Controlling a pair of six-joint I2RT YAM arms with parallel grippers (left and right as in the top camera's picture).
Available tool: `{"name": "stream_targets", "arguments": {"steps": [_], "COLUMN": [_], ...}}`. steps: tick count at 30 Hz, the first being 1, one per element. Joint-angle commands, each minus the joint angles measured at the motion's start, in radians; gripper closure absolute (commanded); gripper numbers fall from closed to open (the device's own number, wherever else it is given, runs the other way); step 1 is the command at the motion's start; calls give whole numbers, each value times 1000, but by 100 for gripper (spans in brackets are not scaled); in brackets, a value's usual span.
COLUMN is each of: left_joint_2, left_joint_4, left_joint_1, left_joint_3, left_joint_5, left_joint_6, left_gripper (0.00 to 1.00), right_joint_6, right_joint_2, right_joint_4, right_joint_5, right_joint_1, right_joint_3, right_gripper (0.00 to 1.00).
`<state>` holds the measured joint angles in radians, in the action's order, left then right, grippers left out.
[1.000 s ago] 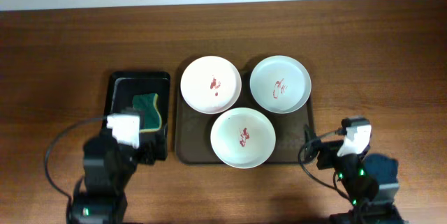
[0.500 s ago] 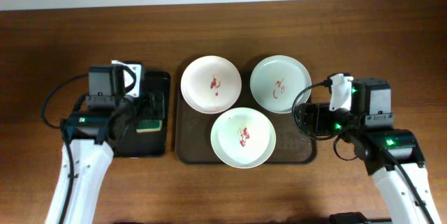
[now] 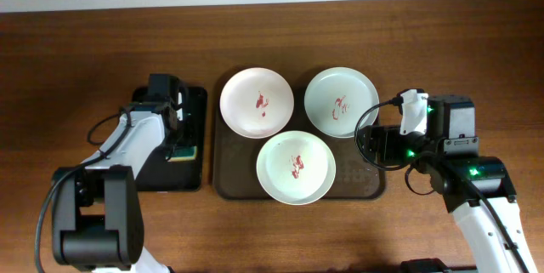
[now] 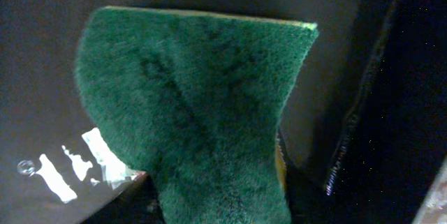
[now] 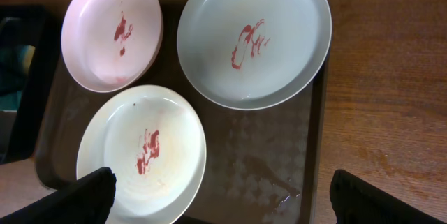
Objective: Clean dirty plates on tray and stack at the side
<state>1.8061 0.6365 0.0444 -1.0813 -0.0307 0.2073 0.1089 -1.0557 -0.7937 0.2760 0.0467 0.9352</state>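
Observation:
Three white plates with red smears lie on the dark brown tray (image 3: pixel 225 190): back left (image 3: pixel 257 103), back right (image 3: pixel 341 102) and front middle (image 3: pixel 296 167). All three also show in the right wrist view: back left (image 5: pixel 112 32), back right (image 5: pixel 253 37) and front (image 5: pixel 141 155). My right gripper (image 5: pixel 227 206) is wide open and empty above the tray's front right part (image 5: pixel 279 161); in the overhead view it (image 3: pixel 372 147) hangs at the tray's right edge. My left gripper (image 3: pixel 174 133) is down in the black tray, its fingers still closing on a green sponge (image 4: pixel 195 112).
The narrow glossy black tray (image 3: pixel 144 171) stands left of the brown tray and holds the sponge (image 3: pixel 182 150); its wet floor (image 4: pixel 42 42) shows in the left wrist view. Bare wooden tabletop (image 3: pixel 442 43) surrounds both trays.
My left arm has swung its wrist over the black tray and lowered the gripper onto the sponge. My right arm has stayed where it was half a second ago.

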Motion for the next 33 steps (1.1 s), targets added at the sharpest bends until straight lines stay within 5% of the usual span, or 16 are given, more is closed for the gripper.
{"name": "stream_targets", "arguments": {"steps": [1,2,10,15,22,25,33], "left_joint_2": [43,43,-45,-54,-54,-63,-181], "left_joint_4": [0,1,132,193,196,199,182], "left_joint_1": [-2,-2,-2,-2,-2,-2,-2], "left_joint_3": [-11,-11,-86,-85,-85,-86,-86], "left_joint_5": [8,8,10,42,69,68,65], "left_joint_6": [9,9,8,8,8,8,8], "left_gripper": [84,99,100,100,100,100,100], "right_joint_6": [4,4,4,5,5,32,32], "right_joint_2": [-1,-1,-172,-418,-651,-669,-669], "right_joint_4": [0,0,-37,16,104,134,140], "right_joint_5": [8,8,61,61,140,173,185], "right_joint_1": [5,5,62,163,191,191,191], "right_joint_3": [21,21,21,21,21,21,21], "right_gripper": [1,1,1,41,73,85,96]}}
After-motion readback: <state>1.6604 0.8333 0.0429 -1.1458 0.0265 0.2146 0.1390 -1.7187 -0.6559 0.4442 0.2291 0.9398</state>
